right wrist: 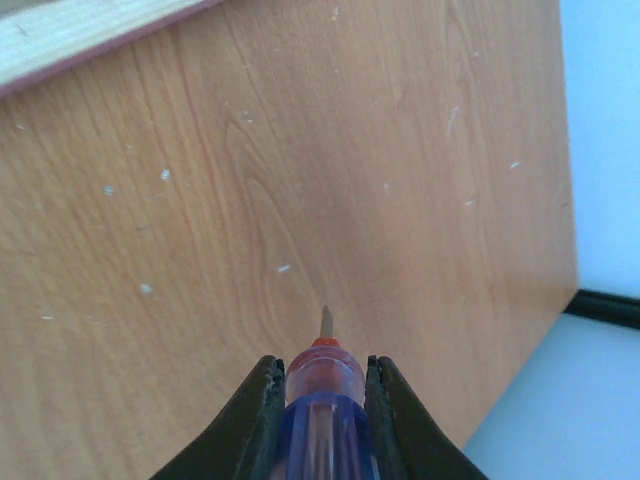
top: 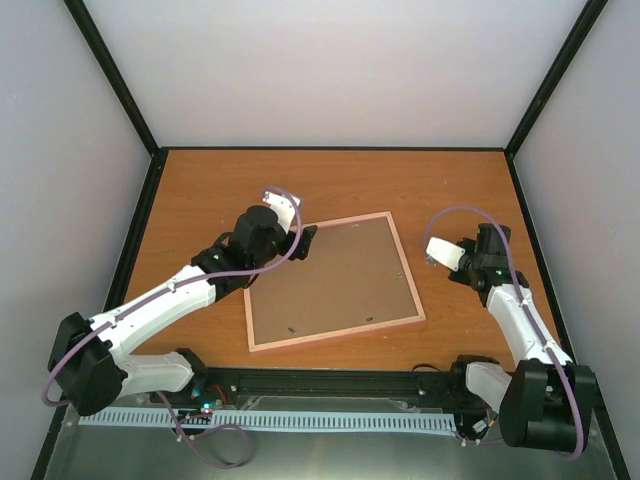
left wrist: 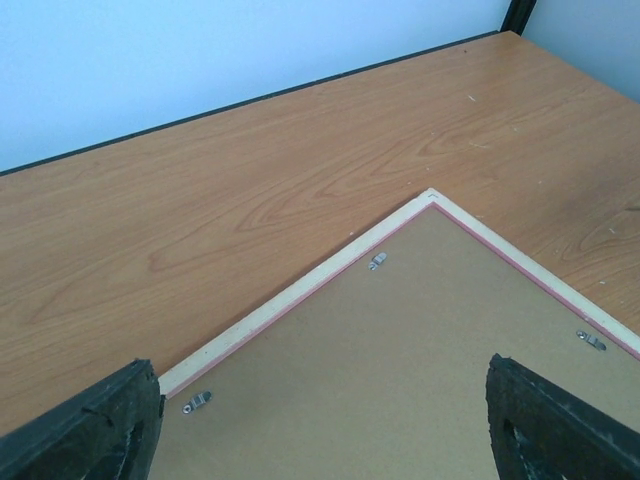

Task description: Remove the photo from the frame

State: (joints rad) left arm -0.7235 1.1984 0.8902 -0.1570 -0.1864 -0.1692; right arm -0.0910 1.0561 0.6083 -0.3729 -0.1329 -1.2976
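Note:
The pink frame lies face down in the middle of the table, its brown board back up. The photo is hidden under the board. In the left wrist view the board shows small metal clips along its edges. My left gripper hovers over the frame's far left corner, open and empty, its black fingers wide apart. My right gripper is to the right of the frame, above bare table, shut on a purple-handled screwdriver whose tip points at the wood. A frame edge shows at the top left of the right wrist view.
The wooden table is walled by white panels with black posts at the back corners. A black rail runs along the near edge between the arm bases.

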